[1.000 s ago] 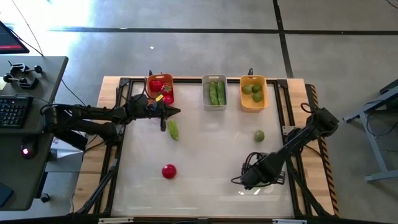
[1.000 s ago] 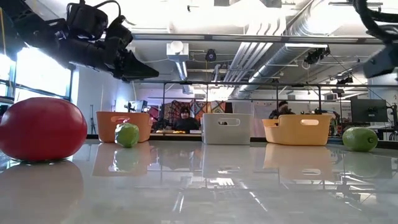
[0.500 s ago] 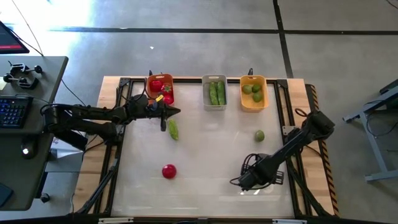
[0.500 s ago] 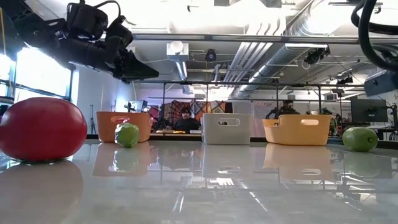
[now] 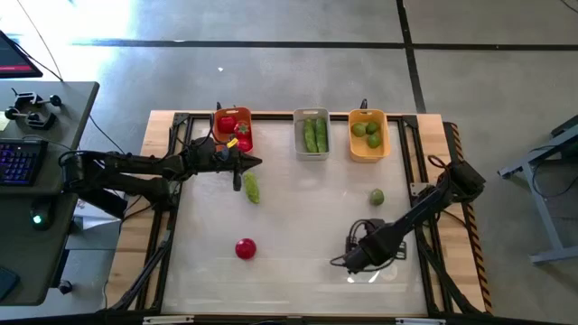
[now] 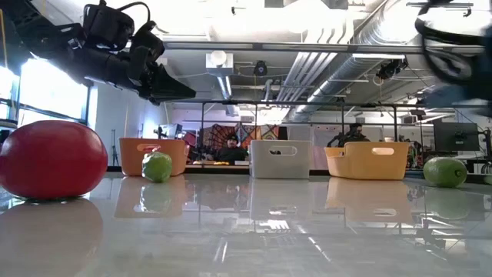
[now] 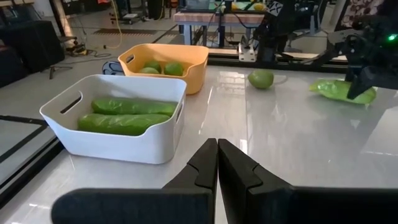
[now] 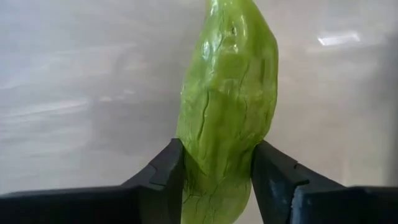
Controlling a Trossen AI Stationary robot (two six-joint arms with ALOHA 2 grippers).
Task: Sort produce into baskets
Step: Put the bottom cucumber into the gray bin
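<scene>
Green and wrinkled, a cucumber (image 8: 227, 106) sits squeezed between the two dark fingers (image 8: 158, 177) of the right gripper (image 5: 352, 263), low on the white desk (image 5: 298, 217) in the lower right of the high view. The fingers touch it on both sides. The left gripper (image 5: 256, 162) hangs in the upper left, just in front of the orange-red basket (image 5: 232, 133), and its fingers (image 7: 205, 165) are pressed together with nothing in them. Red peppers lie in that basket. Next to it the pale grey basket (image 5: 312, 134) holds two cucumbers, and the yellow-orange basket (image 5: 368, 135) holds limes. Three things lie loose on the desk: another cucumber (image 5: 251, 188) just under the left gripper, a red tomato (image 5: 245, 248) in the lower middle, and a lime (image 5: 377, 197) at the right, a little above the right gripper.
</scene>
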